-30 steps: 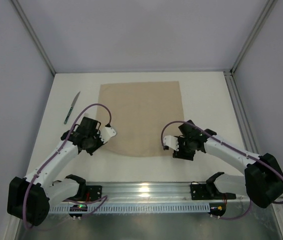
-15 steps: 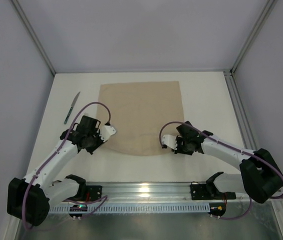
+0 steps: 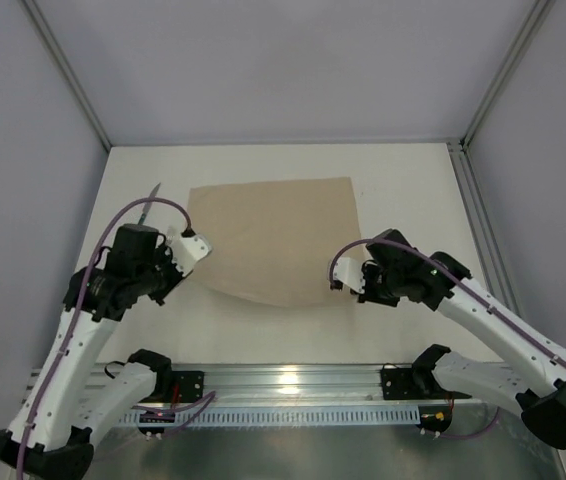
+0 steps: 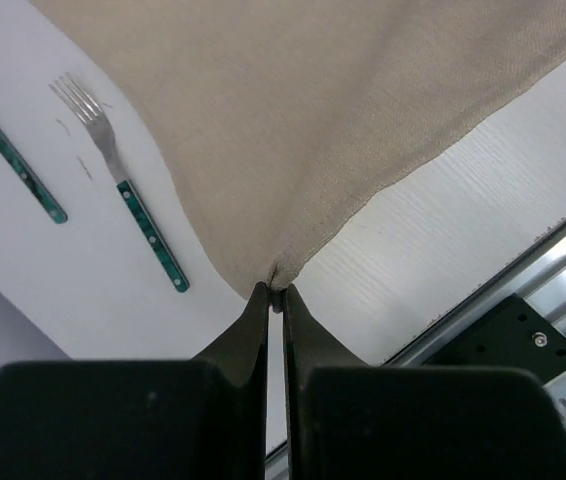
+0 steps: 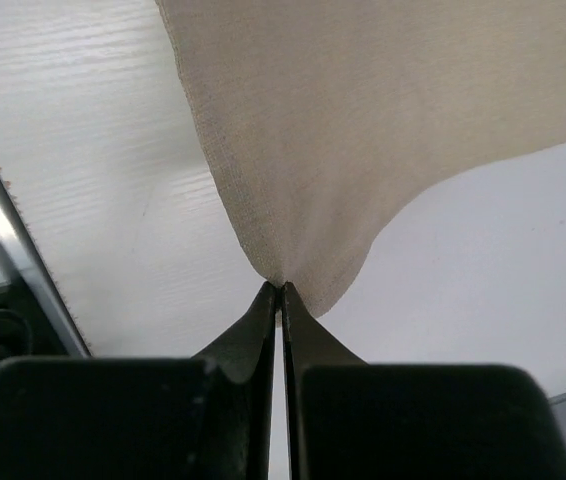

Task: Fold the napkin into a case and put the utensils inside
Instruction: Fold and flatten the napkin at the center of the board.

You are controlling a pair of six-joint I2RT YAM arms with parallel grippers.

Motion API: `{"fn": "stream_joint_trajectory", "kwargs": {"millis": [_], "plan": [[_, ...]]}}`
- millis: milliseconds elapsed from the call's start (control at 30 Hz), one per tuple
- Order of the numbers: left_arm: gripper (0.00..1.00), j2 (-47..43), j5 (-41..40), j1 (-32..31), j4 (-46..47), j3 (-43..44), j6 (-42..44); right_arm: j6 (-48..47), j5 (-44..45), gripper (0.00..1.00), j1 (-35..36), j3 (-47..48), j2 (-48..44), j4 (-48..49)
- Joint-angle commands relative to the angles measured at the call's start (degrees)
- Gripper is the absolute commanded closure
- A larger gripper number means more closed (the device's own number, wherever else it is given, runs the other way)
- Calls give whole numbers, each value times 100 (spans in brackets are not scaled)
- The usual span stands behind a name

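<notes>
lifting napkin (image 3: 273,235) near edge, flat 1 s ago; left hand (image 4: 274,292), right hand (image 5: 280,288) clamped on corners.

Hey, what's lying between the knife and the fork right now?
Only bare white table; the left wrist view shows the knife and fork lying side by side, apart.

My napkin (image 3: 273,240), a plain beige-tan cloth, lies spread mid-table. Its near corners at 7 and 5 o'clock are pinched up off the surface in my left gripper (image 4: 274,296) and right gripper (image 5: 279,290). The fork (image 4: 123,190) and knife (image 4: 18,170), teal-handled with silver ends, lie flat side by side off its 9 o'clock edge.
</notes>
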Motion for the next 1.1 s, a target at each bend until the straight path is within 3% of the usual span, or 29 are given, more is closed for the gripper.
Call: {"fn": "stream_joint_trajectory", "kwargs": {"millis": [0,200,333,467,600,767,1067], "plan": [[100,-353,228,31,-1105,701,-95,389,-187,96,296,617,-372,-1529],[100,-599,448,31,-1529,994,-121,504,-537,96,526,1373,-663,-2462],[100,-529,431,31,-1406,932,-297,688,-696,96,518,1734,-592,-2570],[100,-257,-506,31,-444,469,-472,1206,-441,96,491,1603,-409,-1447],[100,820,-1177,48,691,2,-569,1497,-179,96,141,1331,478,27],[100,1957,-1362,302,2018,70,-754,1620,137,96,-984,1365,1972,1339],[100,3680,-1407,742,2926,448,-728,1620,859,96,-1222,1883,3582,2387]]}}
